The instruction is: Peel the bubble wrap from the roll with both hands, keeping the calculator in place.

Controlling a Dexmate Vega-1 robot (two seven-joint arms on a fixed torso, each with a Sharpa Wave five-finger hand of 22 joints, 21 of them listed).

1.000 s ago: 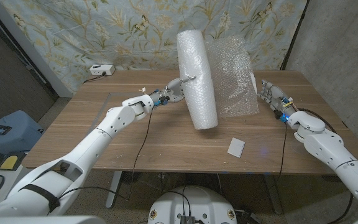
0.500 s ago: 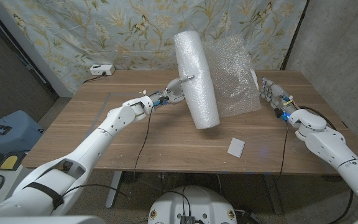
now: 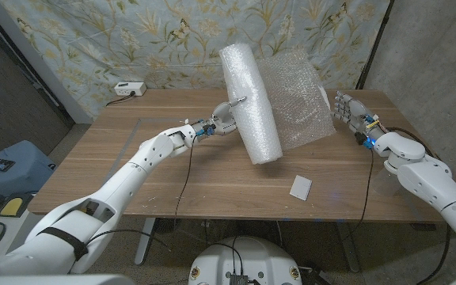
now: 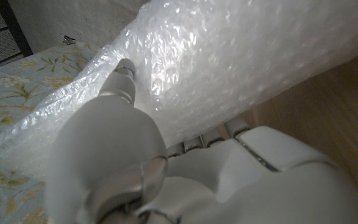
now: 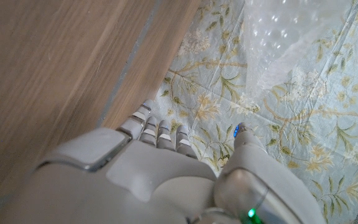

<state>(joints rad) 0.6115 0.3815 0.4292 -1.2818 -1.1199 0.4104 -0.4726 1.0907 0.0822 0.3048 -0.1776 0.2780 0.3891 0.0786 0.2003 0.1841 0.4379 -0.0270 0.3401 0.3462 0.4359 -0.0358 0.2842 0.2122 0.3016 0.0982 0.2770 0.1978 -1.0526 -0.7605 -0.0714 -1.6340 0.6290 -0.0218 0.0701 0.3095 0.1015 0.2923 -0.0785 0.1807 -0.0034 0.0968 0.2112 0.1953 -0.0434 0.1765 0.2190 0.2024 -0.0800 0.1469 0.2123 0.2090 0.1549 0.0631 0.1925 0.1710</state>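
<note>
The roll (image 3: 250, 103) stands tilted over the table (image 3: 133, 170) centre, gripped by the left hand (image 3: 222, 122) at its left side. A loose sheet (image 3: 295, 99) spreads to its right. The right hand (image 3: 347, 111) hovers open beside the sheet's right edge. The calculator (image 3: 300, 187) lies near, right of centre.

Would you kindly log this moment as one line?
left hand: grips white bubble wrap roll | right hand: open by loose sheet | small white calculator: on table

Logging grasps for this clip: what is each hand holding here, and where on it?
The left hand grips the bubble wrap roll at mid-length, on its side. The right hand, fingers spread beside the loose sheet, appears to hold nothing.
</note>
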